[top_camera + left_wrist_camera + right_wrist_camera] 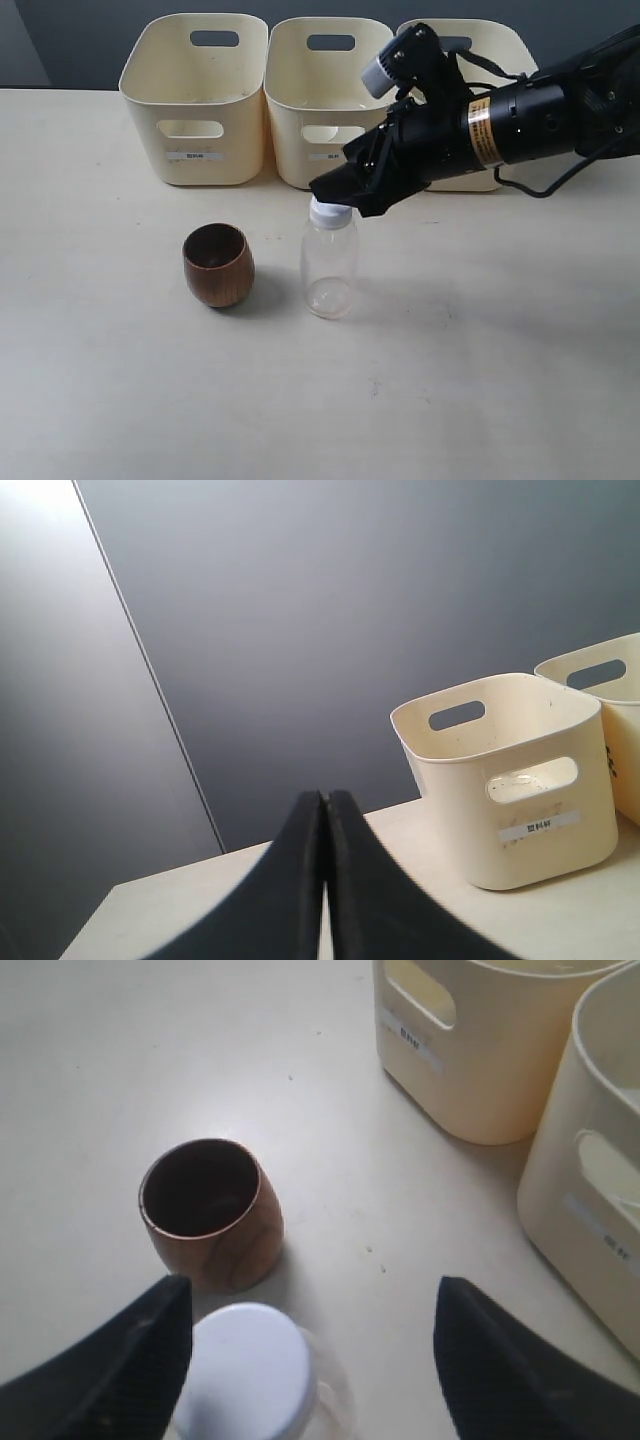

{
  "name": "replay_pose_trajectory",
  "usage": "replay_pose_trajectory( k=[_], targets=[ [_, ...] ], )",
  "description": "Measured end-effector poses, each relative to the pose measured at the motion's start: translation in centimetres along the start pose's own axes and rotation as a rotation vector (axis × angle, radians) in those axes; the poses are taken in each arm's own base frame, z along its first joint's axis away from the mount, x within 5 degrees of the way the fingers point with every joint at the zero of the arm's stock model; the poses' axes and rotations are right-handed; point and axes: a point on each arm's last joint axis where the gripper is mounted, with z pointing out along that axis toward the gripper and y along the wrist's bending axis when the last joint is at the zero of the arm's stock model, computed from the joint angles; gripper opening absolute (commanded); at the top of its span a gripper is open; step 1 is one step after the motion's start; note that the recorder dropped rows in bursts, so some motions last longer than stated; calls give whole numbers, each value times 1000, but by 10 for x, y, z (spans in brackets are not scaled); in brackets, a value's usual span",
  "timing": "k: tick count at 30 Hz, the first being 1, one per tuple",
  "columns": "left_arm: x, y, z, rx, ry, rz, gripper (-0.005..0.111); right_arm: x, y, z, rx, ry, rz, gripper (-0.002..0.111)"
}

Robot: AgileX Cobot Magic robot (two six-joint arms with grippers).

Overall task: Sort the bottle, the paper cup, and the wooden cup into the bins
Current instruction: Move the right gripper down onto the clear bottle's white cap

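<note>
R gripper [310, 1360], jaws spread, is held over the bottle [329, 262], possibly touching cap; wooden cup [218, 264] beside bottle. L gripper [325, 880] jaws pressed together.

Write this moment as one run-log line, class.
right gripper: open over bottle cap | left gripper: shut, empty | wooden cup: upright on table | paper cup: not visible

Right hand [345, 196] hovers over the bottle [329, 258], beside wooden cup [218, 264].

A: What's on the cream tabletop [480, 380]?
B: Clear plastic bottle with white cap [329, 262] right under the right pincer [345, 196]; brown wooden cup [218, 264] beside it; three cream tubs [196, 98] behind.
</note>
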Motion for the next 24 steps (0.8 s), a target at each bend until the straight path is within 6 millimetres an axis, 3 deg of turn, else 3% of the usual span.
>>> replay_pose_trajectory(
  k=[6, 10, 17, 24],
  targets=[
    [0, 0, 0, 0, 0, 0, 0, -4, 2, -1, -25, -11, 1, 65],
    [0, 0, 0, 0, 0, 0, 0, -5, 9, -1, -106, -25, 6, 75],
    [0, 0, 0, 0, 0, 0, 0, -4, 2, -1, -32, -11, 9, 75],
    [0, 0, 0, 0, 0, 0, 0, -4, 5, -1, -67, -17, 9, 75]
  ],
)
